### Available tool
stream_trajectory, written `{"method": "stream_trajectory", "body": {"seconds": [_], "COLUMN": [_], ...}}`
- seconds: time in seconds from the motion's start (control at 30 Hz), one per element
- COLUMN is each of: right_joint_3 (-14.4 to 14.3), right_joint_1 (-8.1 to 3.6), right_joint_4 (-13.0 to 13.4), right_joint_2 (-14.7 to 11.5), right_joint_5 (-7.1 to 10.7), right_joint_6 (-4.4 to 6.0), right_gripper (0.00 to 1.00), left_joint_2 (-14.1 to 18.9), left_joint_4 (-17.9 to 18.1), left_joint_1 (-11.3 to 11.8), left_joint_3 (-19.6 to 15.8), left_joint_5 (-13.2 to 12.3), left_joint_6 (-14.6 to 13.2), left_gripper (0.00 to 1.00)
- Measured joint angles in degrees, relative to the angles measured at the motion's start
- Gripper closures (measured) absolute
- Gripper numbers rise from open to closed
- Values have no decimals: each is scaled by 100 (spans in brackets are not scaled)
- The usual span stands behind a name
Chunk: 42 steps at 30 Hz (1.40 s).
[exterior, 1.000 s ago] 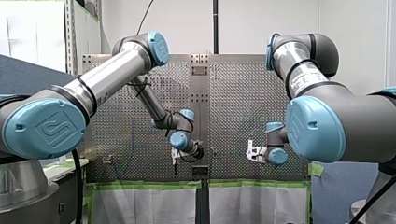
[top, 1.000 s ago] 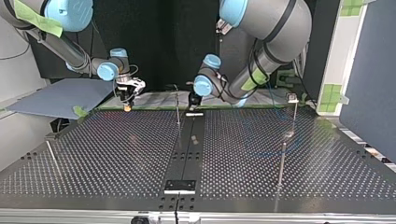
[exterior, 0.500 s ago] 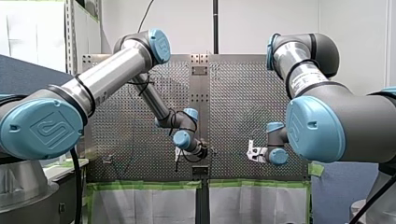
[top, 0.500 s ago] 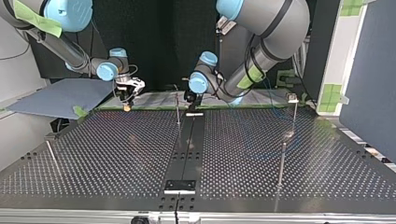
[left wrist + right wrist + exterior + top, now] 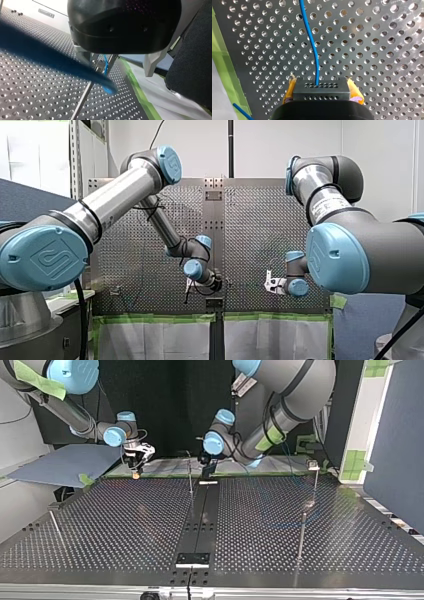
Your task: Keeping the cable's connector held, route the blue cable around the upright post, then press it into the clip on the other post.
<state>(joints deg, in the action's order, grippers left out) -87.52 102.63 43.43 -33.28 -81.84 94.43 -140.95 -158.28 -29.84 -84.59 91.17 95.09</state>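
The cable (image 5: pixel 311 42) is blue, connector (image 5: pixel 322 93) black, perforated table (image 5: pixel 374 37) silver, tape (image 5: pixel 224 65) green.

The perforated table (image 5: pixel 125 525) has a dark strip (image 5: pixel 202 520) down its middle. A thin post (image 5: pixel 190 480) stands just beside the strip. At the top view's right stand a nearer post (image 5: pixel 301 535) and a clip-topped post (image 5: pixel 316 485). Green tape (image 5: pixel 160 476) edges the far side.

Front view: plain white wall (image 5: pixel 280 145) behind the perforated surface (image 5: pixel 250 220), with a black pole (image 5: pixel 230 147) running up it at centre. Slotted metal upright (image 5: pixel 75 155) at far left, a dark blue panel (image 5: pixel 25 200) beside it. Green tape (image 5: pixel 160 318) edges the surface and white sheeting (image 5: pixel 150 340) adjoins the tape. Top view: I read a black backdrop (image 5: pixel 170 405), a grey-blue board (image 5: pixel 65 462) at left and a dark blue partition (image 5: pixel 395 435) at right. Light looks even.
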Motion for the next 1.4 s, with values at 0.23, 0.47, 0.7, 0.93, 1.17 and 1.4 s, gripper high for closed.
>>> {"method": "stream_trajectory", "body": {"seconds": [0.23, 0.47, 0.7, 0.93, 1.17, 1.4], "right_joint_3": [1, 1, 1, 0, 1, 0], "right_joint_1": [-1, -2, -2, -2, -2, -2], "right_joint_4": [-7, -9, -9, -9, -9, -9], "right_joint_2": [0, 0, 0, 0, 0, 0], "right_joint_5": [5, 9, 9, 10, 15, 33], "right_joint_6": [-2, -2, -2, -7, -3, -2], "right_gripper": [100, 100, 100, 100, 100, 100], "left_joint_2": [65, 80, 82, 82, 83, 118], "left_joint_4": [268, 330, 346, 357, 359, 414], "left_joint_1": [-27, -56, -75, -77, -77, -86], "left_joint_3": [-215, -229, -231, -231, -231, -231], "left_joint_5": [-55, -129, -163, -163, -166, -265], "left_joint_6": [-3, 10, 17, 25, 39, 36], "left_gripper": [0, 0, 0, 0, 0, 0]}}
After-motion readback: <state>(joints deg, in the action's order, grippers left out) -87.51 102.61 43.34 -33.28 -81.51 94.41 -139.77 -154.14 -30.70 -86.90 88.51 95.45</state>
